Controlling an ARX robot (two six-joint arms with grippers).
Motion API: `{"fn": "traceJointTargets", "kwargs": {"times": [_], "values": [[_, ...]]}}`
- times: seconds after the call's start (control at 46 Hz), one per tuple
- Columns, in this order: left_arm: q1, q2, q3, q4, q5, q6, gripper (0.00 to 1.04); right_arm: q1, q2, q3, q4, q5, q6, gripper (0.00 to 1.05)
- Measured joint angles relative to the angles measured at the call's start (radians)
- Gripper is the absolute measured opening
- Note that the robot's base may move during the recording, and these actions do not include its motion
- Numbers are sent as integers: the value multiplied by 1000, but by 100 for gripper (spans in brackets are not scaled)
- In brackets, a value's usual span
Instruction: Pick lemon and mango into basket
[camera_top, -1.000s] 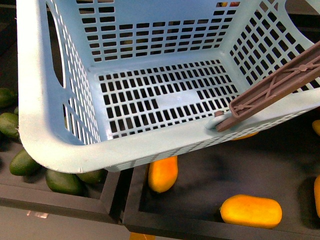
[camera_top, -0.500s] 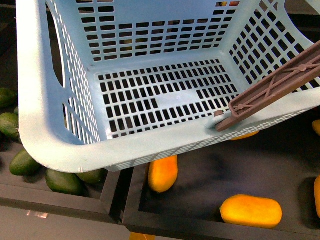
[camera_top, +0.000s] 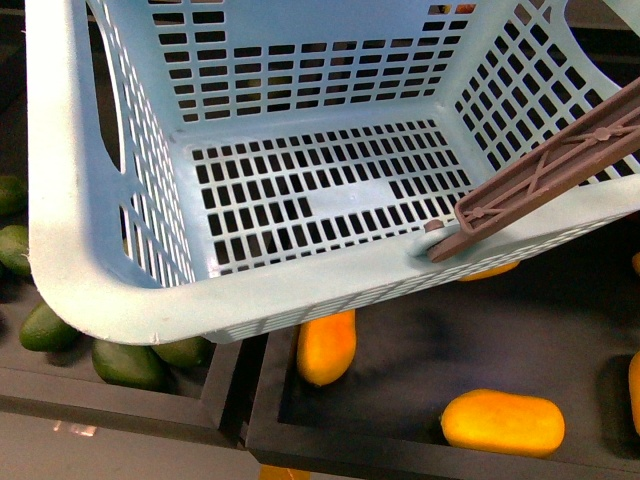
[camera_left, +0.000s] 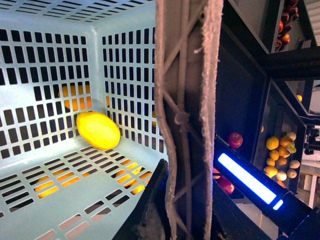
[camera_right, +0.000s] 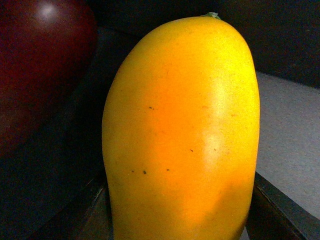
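The pale aqua basket (camera_top: 130, 300) hangs tilted above the fruit trays, and its brown handle (camera_top: 545, 175) crosses its right rim. My left gripper (camera_left: 185, 205) is shut on that handle (camera_left: 187, 115). In the left wrist view the lemon (camera_left: 98, 130) lies inside the basket (camera_left: 45, 200), in a corner against the slotted wall. It does not show in the front view. My right gripper (camera_right: 182, 222) is shut on the mango (camera_right: 182, 130), which stands upright and fills the right wrist view. Neither gripper shows in the front view.
Several more mangoes (camera_top: 325, 345) (camera_top: 503, 422) lie in a black tray (camera_top: 420, 455) under the basket. Dark green fruits (camera_top: 125, 365) fill the tray to the left. A dark red apple (camera_right: 40, 65) sits beside the held mango. Shelves of apples (camera_left: 235, 140) and mixed fruit (camera_left: 280, 155) stand beyond the handle.
The basket has shifted slightly to the left and a little nearer in the front view. The fruits in the trays have not moved.
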Motion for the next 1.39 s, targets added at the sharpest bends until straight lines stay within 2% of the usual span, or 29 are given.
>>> {"fn": "traceJointTargets", "kwargs": {"times": [0.13, 0.391, 0.565, 0.761, 1.022, 1.391], "values": [[0, 0, 0, 0, 0, 0, 8, -7, -73, -134, 79, -21, -38, 59], [0, 0, 0, 0, 1, 0, 8, -11, -410, -472, 255, -155, -164, 59], [0, 0, 0, 0, 0, 0, 8, -14, -675, -653, 251, -229, -235, 59], [0, 0, 0, 0, 1, 0, 8, -3, -959, -694, 185, -265, -230, 59], [0, 0, 0, 0, 0, 0, 8, 151, -1140, -695, 134, -266, -158, 59], [0, 0, 0, 0, 0, 0, 8, 345, -1135, -637, 101, -217, -72, 59]]}}
